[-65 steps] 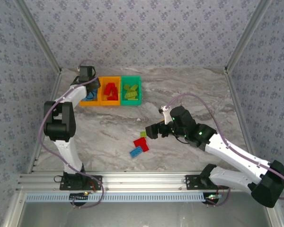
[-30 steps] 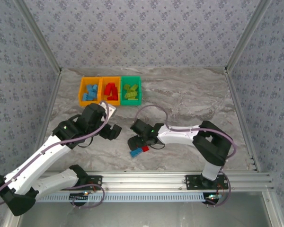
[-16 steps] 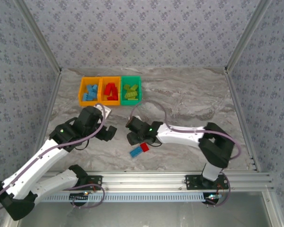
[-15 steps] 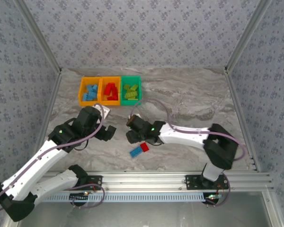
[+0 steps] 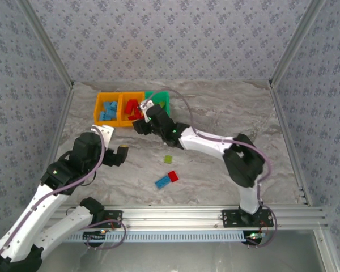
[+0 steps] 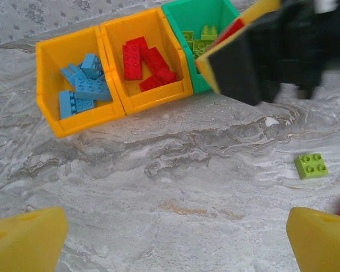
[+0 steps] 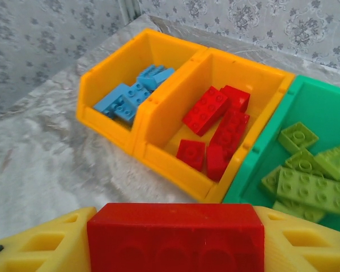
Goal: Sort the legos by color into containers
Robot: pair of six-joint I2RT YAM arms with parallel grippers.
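Left gripper [image 5: 120,154] sat nearest, jaws wide apart and empty, probably backed off to clear the lane. 3 bricks lay loose on the table [image 5: 226,107]: blue brick [image 5: 163,182], loose red brick [image 5: 173,176], green brick [image 5: 168,160]. Right gripper [image 5: 140,123] clamped the held red brick [image 7: 175,235] just short of 3 joined bins, likely bound for the red bin [image 7: 170,170], which sat between the blue bin [image 7: 102,122] and the green bin [image 7: 317,107].

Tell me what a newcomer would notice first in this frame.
A red brick clamped in the right gripper, hanging close in front of the bins, catches the eye first. Behind it the sorting reads plainly: blue bricks in the left bin, red bricks in the middle bin, lime green bricks in the green bin. On the marble table lie a lime green stray, and a blue stray beside a small red one.
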